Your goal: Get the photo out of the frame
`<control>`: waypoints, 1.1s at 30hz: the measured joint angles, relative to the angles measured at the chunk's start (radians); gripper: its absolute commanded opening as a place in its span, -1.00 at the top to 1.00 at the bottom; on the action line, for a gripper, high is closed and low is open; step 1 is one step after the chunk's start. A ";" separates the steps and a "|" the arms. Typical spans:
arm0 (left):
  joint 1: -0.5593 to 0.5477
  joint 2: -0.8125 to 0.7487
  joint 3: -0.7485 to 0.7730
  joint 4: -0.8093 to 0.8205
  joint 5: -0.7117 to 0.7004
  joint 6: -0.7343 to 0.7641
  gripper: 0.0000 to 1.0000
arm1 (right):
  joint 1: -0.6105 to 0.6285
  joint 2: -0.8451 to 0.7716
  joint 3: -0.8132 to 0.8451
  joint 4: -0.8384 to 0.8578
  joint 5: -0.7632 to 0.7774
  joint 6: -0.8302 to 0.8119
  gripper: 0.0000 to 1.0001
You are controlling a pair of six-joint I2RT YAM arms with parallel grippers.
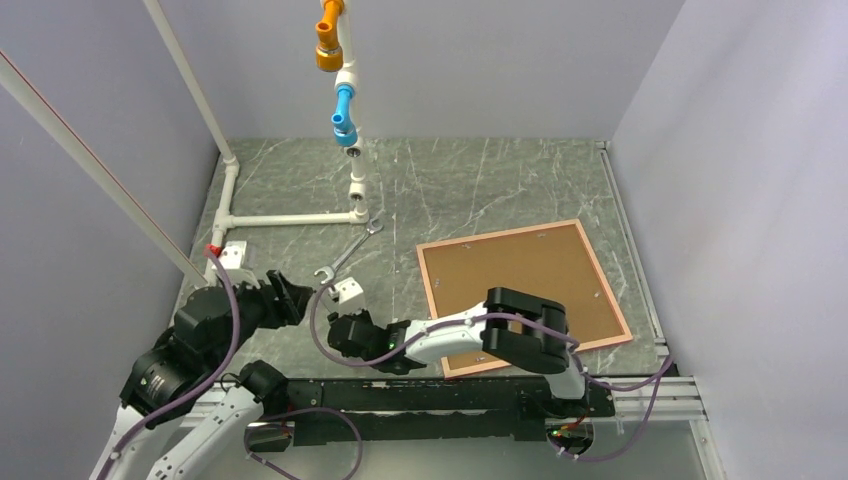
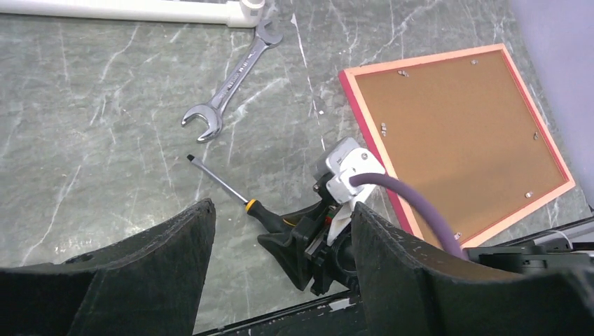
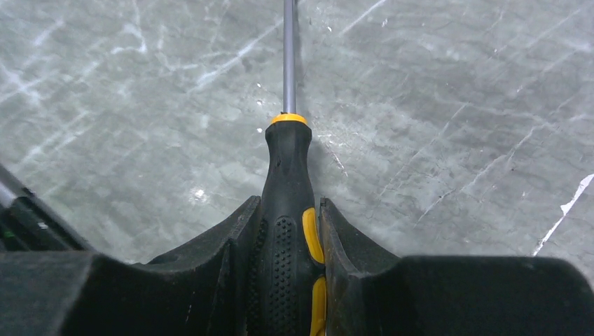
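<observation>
The thin-bordered pink-red rectangular picture frame point(image 1: 530, 268) lies flat on the right half of the grey marbled tabletop point(image 1: 480, 180), with its brown board back facing up; the photo cannot be seen from this side. The right fingers point(image 3: 231, 245) are clamped on the black-and-yellow handle of a screwdriver point(image 3: 287, 175), just left of the frame. The left fingers point(image 2: 175, 245) stand apart, holding nothing, near a silver open-ended wrench point(image 2: 235, 77)

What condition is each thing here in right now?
Pink-red rectangular picture frame: face down, brown backing in place
Black-and-yellow-handled screwdriver: gripped by its handle
Silver open-ended metal wrench: lying flat, untouched
Left pincer: open, empty
Right pincer: shut on the screwdriver
</observation>
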 measured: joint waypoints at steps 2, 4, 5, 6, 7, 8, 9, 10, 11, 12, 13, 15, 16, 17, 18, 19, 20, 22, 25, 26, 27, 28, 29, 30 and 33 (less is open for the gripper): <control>0.000 -0.027 0.000 -0.015 -0.013 0.002 -0.47 | 0.006 0.027 0.003 0.007 0.015 -0.015 0.44; 0.000 -0.040 0.004 -0.038 -0.023 0.004 -0.47 | 0.005 0.043 0.003 0.011 0.034 -0.025 0.31; 0.000 -0.042 0.006 -0.047 -0.027 0.005 -0.47 | 0.005 0.043 0.003 0.013 0.038 -0.031 0.25; 0.000 -0.045 0.008 -0.056 -0.034 0.006 -0.47 | 0.004 0.044 0.003 0.012 0.043 -0.035 0.21; 0.000 -0.049 0.009 -0.062 -0.037 0.008 -0.47 | 0.004 0.045 0.003 0.011 0.050 -0.041 0.18; 0.000 -0.053 0.010 -0.066 -0.040 0.010 -0.48 | 0.004 0.047 0.003 0.012 0.053 -0.044 0.13; 0.000 -0.057 0.010 -0.068 -0.041 0.010 -0.48 | 0.003 0.047 0.004 0.013 0.056 -0.051 0.08; 0.000 -0.062 0.010 -0.069 -0.041 0.010 -0.48 | 0.003 0.047 0.004 0.013 0.056 -0.055 0.02; 0.000 -0.066 0.010 -0.069 -0.040 0.010 -0.48 | 0.003 0.047 0.004 0.014 0.056 -0.060 -0.03; 0.000 -0.068 0.010 -0.069 -0.040 0.010 -0.49 | 0.003 0.047 0.004 0.014 0.054 -0.066 -0.06; 0.000 -0.068 0.010 -0.068 -0.040 0.010 -0.49 | 0.002 0.047 0.004 0.015 0.051 -0.072 -0.07; 0.000 -0.066 0.010 -0.068 -0.036 0.009 -0.49 | 0.002 0.047 0.004 0.017 0.047 -0.084 -0.08; 0.000 -0.066 0.010 -0.067 -0.034 0.009 -0.49 | 0.002 0.047 0.004 0.016 0.046 -0.087 -0.10; 0.000 -0.065 0.010 -0.065 -0.032 0.008 -0.49 | 0.002 0.047 0.004 0.016 0.044 -0.090 -0.11; 0.000 -0.063 0.010 -0.063 -0.029 0.008 -0.50 | 0.002 0.044 0.004 0.013 0.043 -0.092 -0.14; 0.000 -0.060 0.010 -0.060 -0.027 0.008 -0.50 | 0.002 0.038 0.004 0.000 0.039 -0.095 -0.16; 0.000 -0.057 0.010 -0.057 -0.022 0.008 -0.51 | 0.002 0.027 0.004 -0.017 0.038 -0.096 -0.19; 0.000 -0.049 0.009 -0.047 -0.014 0.006 -0.53 | 0.002 -0.008 0.000 -0.045 0.036 -0.099 -0.28; 0.000 -0.034 0.004 -0.026 -0.003 -0.004 -0.54 | 0.001 -0.126 -0.025 -0.103 0.039 -0.098 -0.47; 0.000 -0.030 0.002 -0.020 0.002 -0.006 -0.55 | 0.000 -0.164 -0.031 -0.122 0.042 -0.097 -0.52; 0.000 -0.022 -0.003 -0.008 0.012 -0.009 -0.55 | -0.003 -0.220 -0.044 -0.143 0.047 -0.089 -0.54; 0.000 -0.013 -0.012 0.008 0.021 -0.013 -0.55 | -0.010 -0.275 -0.059 -0.164 0.053 -0.079 -0.56; 0.000 -0.002 -0.021 0.023 0.033 -0.019 -0.56 | -0.018 -0.319 -0.073 -0.180 0.056 -0.069 -0.55; 0.000 0.013 -0.030 0.039 0.047 -0.028 -0.56 | -0.031 -0.372 -0.097 -0.196 0.056 -0.052 -0.57; 0.000 0.079 -0.064 0.103 0.095 -0.041 -0.57 | -0.100 -0.541 -0.196 -0.273 0.059 0.010 -0.67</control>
